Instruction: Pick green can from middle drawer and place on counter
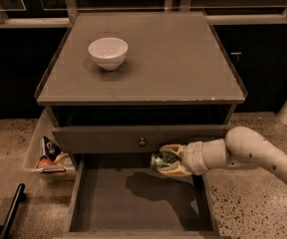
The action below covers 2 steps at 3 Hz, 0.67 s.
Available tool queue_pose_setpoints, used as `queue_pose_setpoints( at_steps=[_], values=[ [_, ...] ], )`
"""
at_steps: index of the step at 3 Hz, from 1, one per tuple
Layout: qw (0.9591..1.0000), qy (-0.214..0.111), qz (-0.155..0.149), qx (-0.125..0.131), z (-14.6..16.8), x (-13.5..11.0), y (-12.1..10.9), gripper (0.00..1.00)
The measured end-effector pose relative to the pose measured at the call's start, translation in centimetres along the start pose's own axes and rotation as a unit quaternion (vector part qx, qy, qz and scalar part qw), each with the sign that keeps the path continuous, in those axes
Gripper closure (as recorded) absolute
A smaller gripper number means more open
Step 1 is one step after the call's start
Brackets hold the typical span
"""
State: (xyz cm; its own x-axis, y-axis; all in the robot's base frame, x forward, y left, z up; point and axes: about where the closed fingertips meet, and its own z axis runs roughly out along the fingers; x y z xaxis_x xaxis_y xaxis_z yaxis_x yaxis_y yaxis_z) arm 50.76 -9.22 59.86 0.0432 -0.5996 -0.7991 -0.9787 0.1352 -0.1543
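Grey cabinet, so from the left: a side bin [32,152] of snack packets hangs off it, out of my way. The white bowl [108,52] sits back-left on the counter [178,59], with open top to its right. Below that, the middle drawer [113,208] is pulled out. The green can [158,161] is up off the drawer floor, apparently tipped on its side, right in front of the knobbed drawer front [98,139]. The gripper [164,159] has its jaws clamped on the can from above and below. The arm [253,151] reaches in from the right.

What worries me is that the can sits low, just beside that drawer front and under the counter's front edge. If I go straight up, I reckon the can or the wrist clips that lip and the can twists out. It's shiny metal, so the hold could slip anyway. I'd pull back out first, then rise, and set down well right of the bowl so I don't knock it.
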Motion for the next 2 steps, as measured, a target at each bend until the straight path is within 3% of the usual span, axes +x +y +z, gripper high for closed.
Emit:
queue_pose_setpoints(
  at_steps=[1, 2],
  values=[
    [0.9994, -0.016, -0.031, -0.008, -1.9, -2.9, 2.3, 1.00],
    [0.9972, -0.026, -0.070, -0.001, -4.9, -6.7, 2.9, 1.00]
  ],
)
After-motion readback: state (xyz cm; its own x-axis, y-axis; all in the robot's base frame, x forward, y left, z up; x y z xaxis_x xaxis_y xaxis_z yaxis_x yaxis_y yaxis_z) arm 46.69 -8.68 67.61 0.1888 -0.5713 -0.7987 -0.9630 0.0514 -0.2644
